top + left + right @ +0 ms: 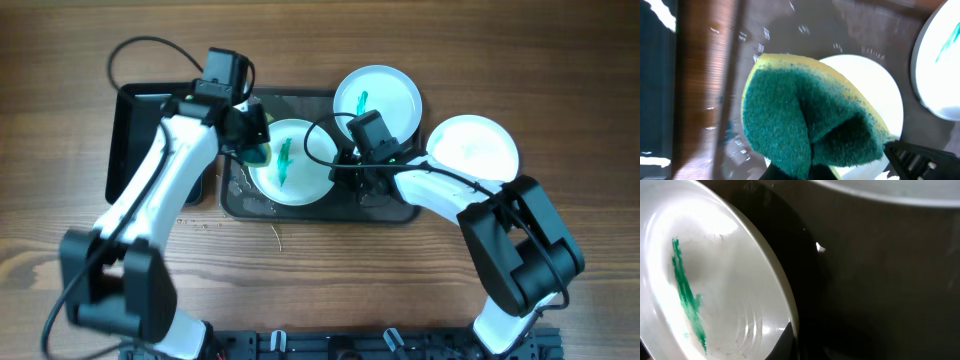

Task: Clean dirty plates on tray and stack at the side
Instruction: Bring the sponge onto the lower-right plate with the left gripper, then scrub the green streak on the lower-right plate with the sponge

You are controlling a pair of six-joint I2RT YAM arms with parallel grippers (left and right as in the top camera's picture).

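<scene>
A plate point(300, 178) with a teal streak lies on the dark grey tray point(320, 212). My left gripper point(250, 135) is shut on a green and yellow sponge point(258, 153), held at that plate's left rim. In the left wrist view the sponge point(810, 115) covers most of the plate point(882, 100). My right gripper point(352, 165) is shut on the plate's right rim; in the right wrist view one finger point(792, 342) lies over the rim of the streaked plate point(715, 280). A second streaked plate point(377, 97) sits at the tray's back right. A clean plate point(473, 148) lies on the table to the right.
A black tub point(135, 140) stands left of the tray, under the left arm. Water drops and small crumbs lie on the wooden table point(250, 228) in front of the tray. The tray surface is wet.
</scene>
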